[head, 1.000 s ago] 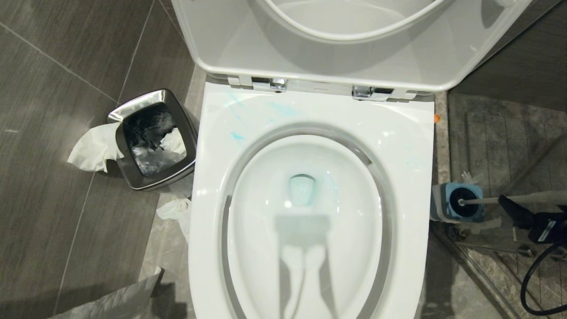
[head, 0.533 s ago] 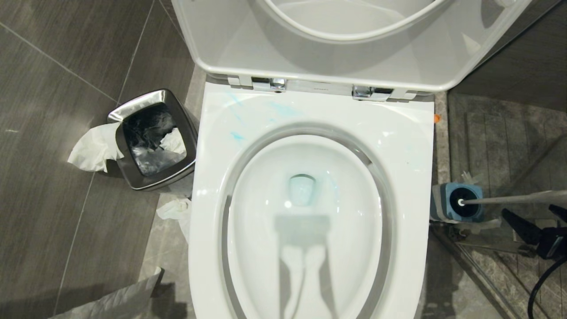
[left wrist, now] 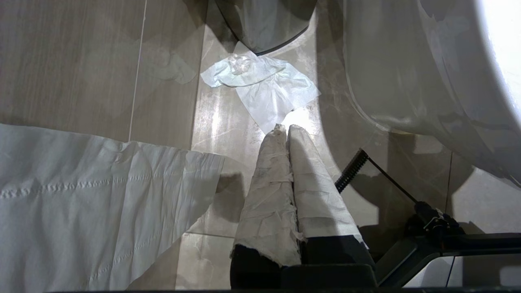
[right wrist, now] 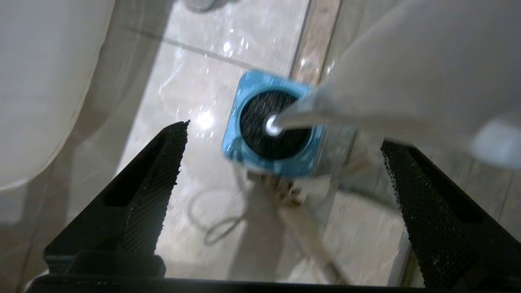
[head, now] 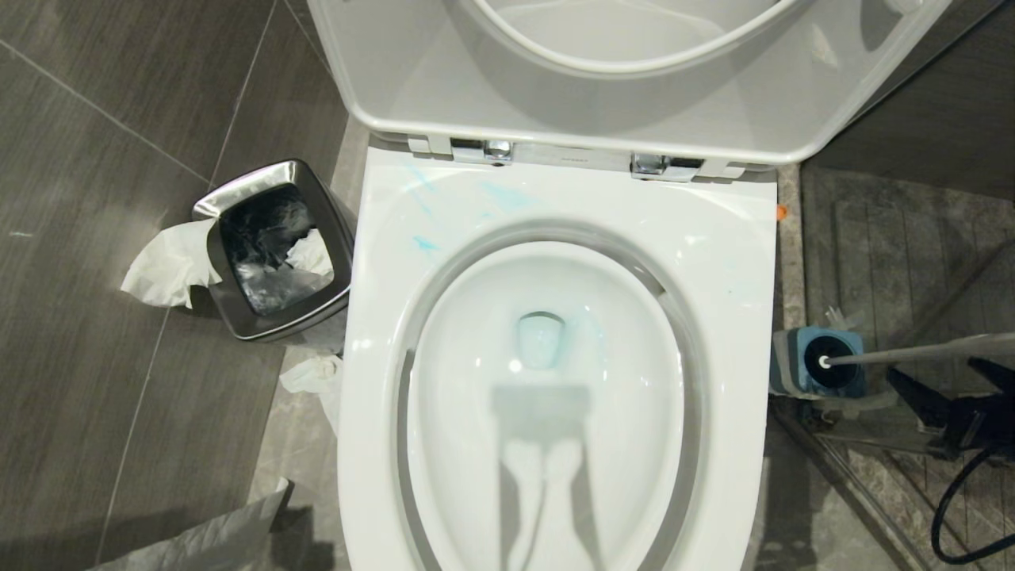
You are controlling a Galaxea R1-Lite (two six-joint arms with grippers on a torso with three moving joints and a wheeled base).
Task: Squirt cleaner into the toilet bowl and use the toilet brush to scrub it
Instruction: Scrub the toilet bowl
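R end effector (right wrist: 285, 162) wide open, low; L end effector (left wrist: 287, 130) closed.

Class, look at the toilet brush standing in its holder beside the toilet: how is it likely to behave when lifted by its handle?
The toilet brush has a long thin handle, so it probably feels light but head-heavy. Its smooth handle may slip or swing. The holder looks small, so it might tip or lift too.

A dark tiled floor (head: 95, 238) carries everything. The white toilet bowl (head: 737, 262) stands in the middle, lid raised. Left of it sits a square steel bin (head: 230, 309), crumpled tissue (head: 313, 377) on the tiles near it. On the right stands a blue brush holder (head: 856, 345).
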